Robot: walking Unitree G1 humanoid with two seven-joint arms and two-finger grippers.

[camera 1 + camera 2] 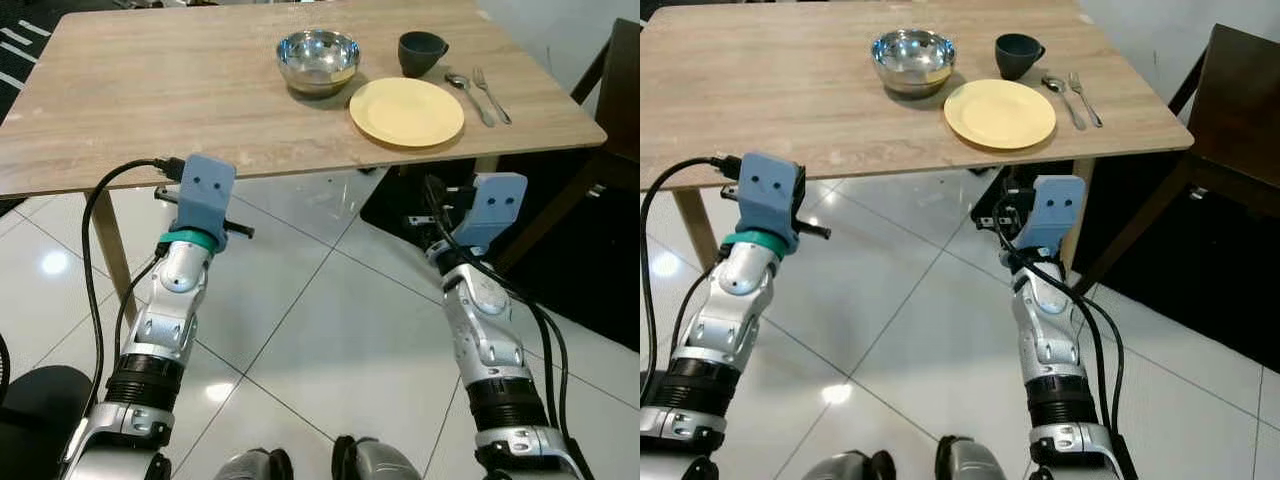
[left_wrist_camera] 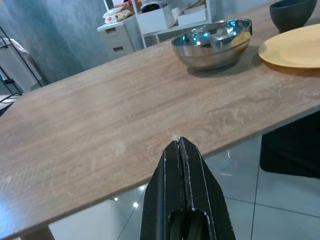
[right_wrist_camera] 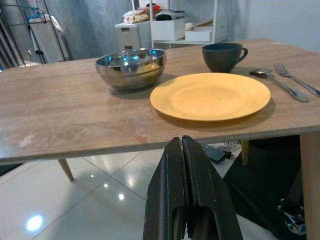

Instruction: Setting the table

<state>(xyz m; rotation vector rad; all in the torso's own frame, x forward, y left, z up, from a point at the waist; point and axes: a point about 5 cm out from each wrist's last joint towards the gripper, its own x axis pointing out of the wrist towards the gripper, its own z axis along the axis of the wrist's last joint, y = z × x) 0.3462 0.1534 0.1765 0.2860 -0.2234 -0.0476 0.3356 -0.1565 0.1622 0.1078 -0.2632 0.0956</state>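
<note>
— While both arms are raised toward the near edge of the desk (image 1: 150, 110), what is laid out on it?

— A yellow plate (image 1: 406, 111) lies near the front edge on the robot's right. Just behind it to the left sits a shiny steel bowl (image 1: 318, 60), close to the plate; whether the two touch I cannot tell. A dark cup (image 1: 421, 52) stands behind the plate, its handle pointing right. A spoon (image 1: 470, 94) and a fork (image 1: 490, 93) lie side by side just right of the plate, the spoon nearer to it.

— And the left hand (image 2: 179, 150)?

— Its two black fingers are pressed together with nothing between them. In its wrist view the tips sit at the desk's front edge, with the bowl and plate well beyond them.

— The right hand (image 3: 181, 150)?

— Closed too, and empty. It is held just below and in front of the desk edge, pointing toward the plate.

— Anything around the desk?

— A dark wooden chair (image 1: 1230, 110) stands at the right end, on a white tiled floor (image 1: 320, 310). Shelving with white boxes (image 3: 170, 27) stands behind the desk.
</note>
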